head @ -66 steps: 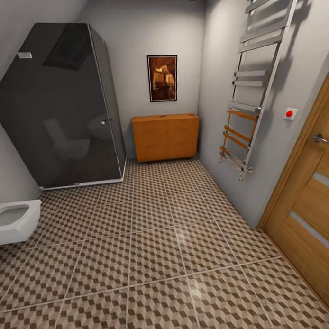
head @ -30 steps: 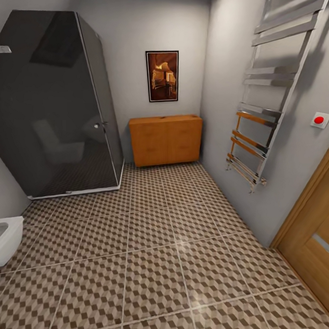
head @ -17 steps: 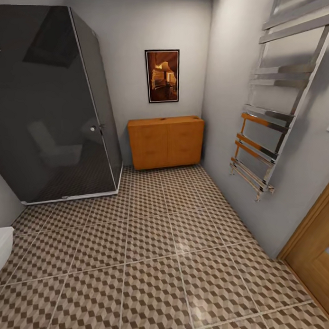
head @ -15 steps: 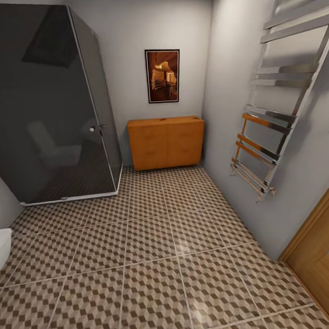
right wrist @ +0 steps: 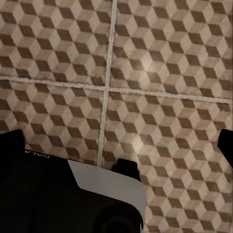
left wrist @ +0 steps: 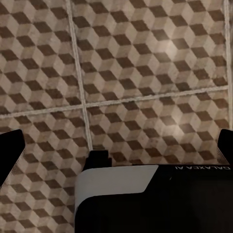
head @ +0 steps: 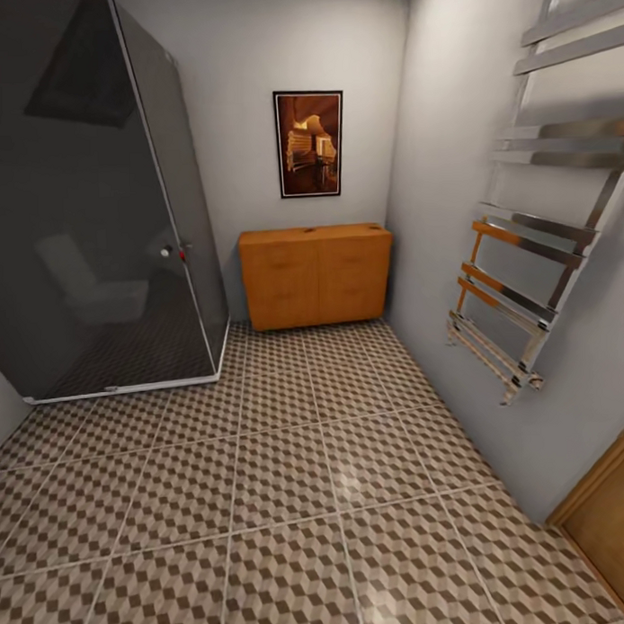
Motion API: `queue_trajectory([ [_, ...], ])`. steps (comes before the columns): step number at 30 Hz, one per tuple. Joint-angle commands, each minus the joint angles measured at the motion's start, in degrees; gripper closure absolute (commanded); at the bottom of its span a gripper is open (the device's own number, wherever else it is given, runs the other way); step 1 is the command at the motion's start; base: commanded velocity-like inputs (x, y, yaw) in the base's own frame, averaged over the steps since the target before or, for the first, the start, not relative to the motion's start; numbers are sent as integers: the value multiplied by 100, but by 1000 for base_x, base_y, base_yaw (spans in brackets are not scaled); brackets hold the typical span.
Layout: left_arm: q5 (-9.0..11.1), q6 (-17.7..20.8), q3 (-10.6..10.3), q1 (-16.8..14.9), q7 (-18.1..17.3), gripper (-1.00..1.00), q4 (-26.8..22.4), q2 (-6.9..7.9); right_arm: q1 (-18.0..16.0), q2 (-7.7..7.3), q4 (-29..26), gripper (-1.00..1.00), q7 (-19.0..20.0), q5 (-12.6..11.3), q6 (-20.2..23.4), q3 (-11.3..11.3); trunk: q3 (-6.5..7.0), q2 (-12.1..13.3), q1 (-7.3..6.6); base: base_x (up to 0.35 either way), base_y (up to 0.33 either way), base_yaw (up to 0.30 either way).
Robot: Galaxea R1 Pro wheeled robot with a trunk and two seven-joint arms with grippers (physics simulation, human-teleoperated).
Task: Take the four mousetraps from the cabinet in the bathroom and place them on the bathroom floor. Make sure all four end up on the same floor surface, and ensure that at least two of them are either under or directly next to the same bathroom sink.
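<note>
Hanging above the bathroom floor of large square tiles printed with brown, tan and cream cubes (left wrist: 145,63), the left gripper (left wrist: 116,145) is released: its two dark fingertips (left wrist: 9,150) sit at opposite edges of the left wrist view, with nothing between them but tile and a crossing of pale grout lines. The right gripper (right wrist: 116,143) is likewise released, its fingertips (right wrist: 9,143) spread wide over the same cube pattern (right wrist: 170,58). In both wrist views a black-and-white part of the robot's body (left wrist: 160,199) juts in beneath the gripper, carrying mirrored lettering.

The head view gives the room that the wrist views lack. Tiled floor (head: 291,493) runs from the near edge to the far wall. At the right a brown wooden door (head: 616,526) is cut off by the frame's corner, and beyond it a chrome ladder towel rail (head: 526,259) is mounted on the grey wall, its top cropped. At the left stands a dark smoked-glass shower enclosure (head: 93,230), whose glass reflects dim shapes that are hard to read.

Farthest away, against the back wall and well apart from both grippers, stands the glossy orange-brown wooden cabinet (head: 315,276), doors closed. Two small dark specks on its flat top (head: 309,229) are too small to identify. A framed brown picture (head: 309,143) hangs above it.
</note>
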Motion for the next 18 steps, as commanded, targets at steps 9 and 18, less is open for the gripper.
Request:
queue_trajectory([
  [9, 31, -2, -49, -2, 27, -100, -9, -4, -7, 5, 22, -100, -10, -36, -32, 51, -6, -4, 4, 333, -49, 0],
  [18, 31, 5, -49, -2, 25, -100, -9, -4, -7, 0, 23, -100, -8, -9, -30, 57, -6, -4, 4, 333, -78, 0],
])
